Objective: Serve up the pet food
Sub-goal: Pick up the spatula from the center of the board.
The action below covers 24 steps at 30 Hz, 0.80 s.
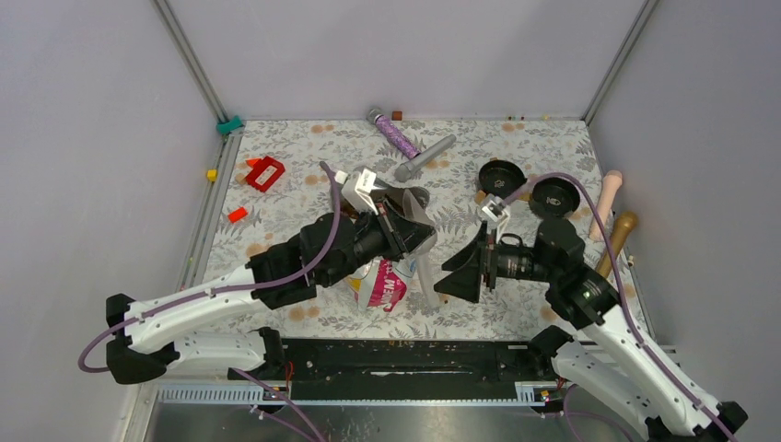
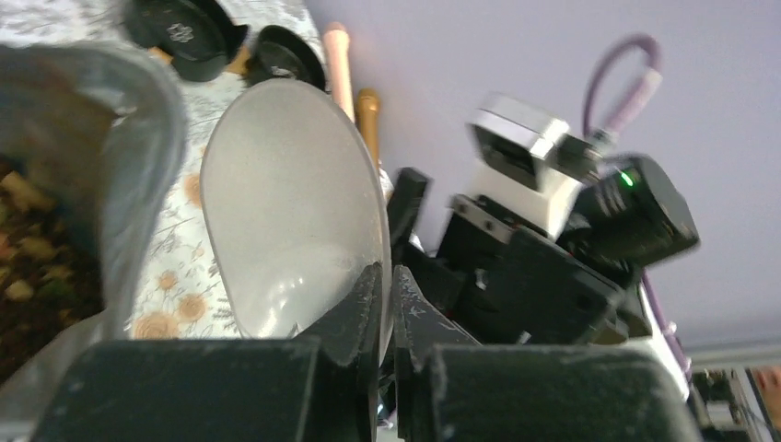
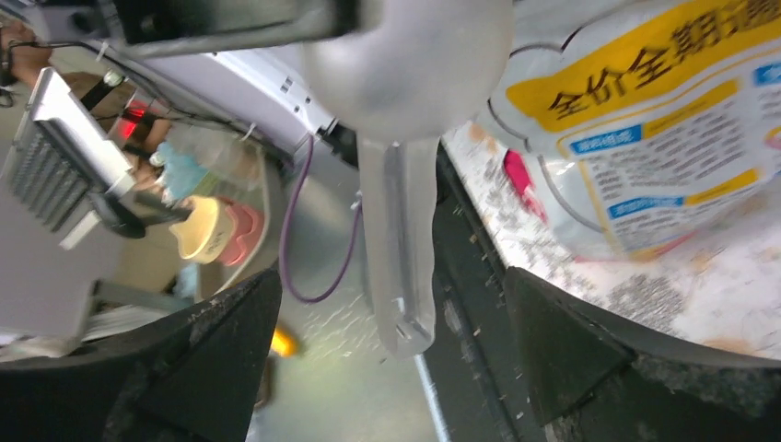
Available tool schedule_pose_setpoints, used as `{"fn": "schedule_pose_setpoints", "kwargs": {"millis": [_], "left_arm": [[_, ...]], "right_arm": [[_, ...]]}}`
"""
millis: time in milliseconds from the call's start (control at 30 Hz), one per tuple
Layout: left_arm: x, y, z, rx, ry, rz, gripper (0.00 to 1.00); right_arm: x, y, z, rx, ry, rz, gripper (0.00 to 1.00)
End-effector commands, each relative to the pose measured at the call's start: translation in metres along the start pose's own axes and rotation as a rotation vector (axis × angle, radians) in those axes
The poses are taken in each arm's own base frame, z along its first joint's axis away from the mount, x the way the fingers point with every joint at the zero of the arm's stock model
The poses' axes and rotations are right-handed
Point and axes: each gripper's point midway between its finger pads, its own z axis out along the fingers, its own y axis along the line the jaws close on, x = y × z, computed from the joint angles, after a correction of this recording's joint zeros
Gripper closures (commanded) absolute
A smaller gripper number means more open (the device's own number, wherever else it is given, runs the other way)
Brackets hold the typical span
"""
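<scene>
The left pincer (image 2: 387,276) is pressed together on the edge of a pale grey scoop (image 2: 290,212), holding it tilted just beside the open mouth of the bag (image 1: 382,284). The bag stands on the table (image 1: 322,147) near the front edge, between the two arms, partly under the left arm. The pet food (image 2: 23,239) is inside it, seen in the left wrist view as brown and tan bits within the silver lining; whether any lies in the scoop cannot be told.

The right pincer (image 1: 458,267) is spread wide and faces the scoop from the right. In the right wrist view the scoop's handle (image 3: 401,249) hangs between the fingers (image 3: 184,359), touching neither. A black bowl (image 1: 502,175) and a second bowl (image 1: 555,196) sit side by side farther back on the right.
</scene>
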Motion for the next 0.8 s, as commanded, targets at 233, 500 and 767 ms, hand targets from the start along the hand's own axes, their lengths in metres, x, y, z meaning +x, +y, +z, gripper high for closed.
{"fn": "schedule_pose_setpoints", "kwargs": {"millis": [233,500,767], "left_arm": [[-0.076,0.030,-0.044,-0.335,-0.321,-0.420,1.00],[-0.101,0.039,-0.055,-0.391,-0.466,-0.572,1.00],[-0.100,0.042,-0.045,-0.396,-0.509,-0.682,1.00]], "right_arm": [[-0.059,0.017,-0.029,-0.012,-0.495,-0.296,0.00],[-0.068,0.009,-0.019,0.007,-0.531,-0.336,0.03],[-0.073,0.008,0.003,0.013,-0.523,-0.329,0.07]]}}
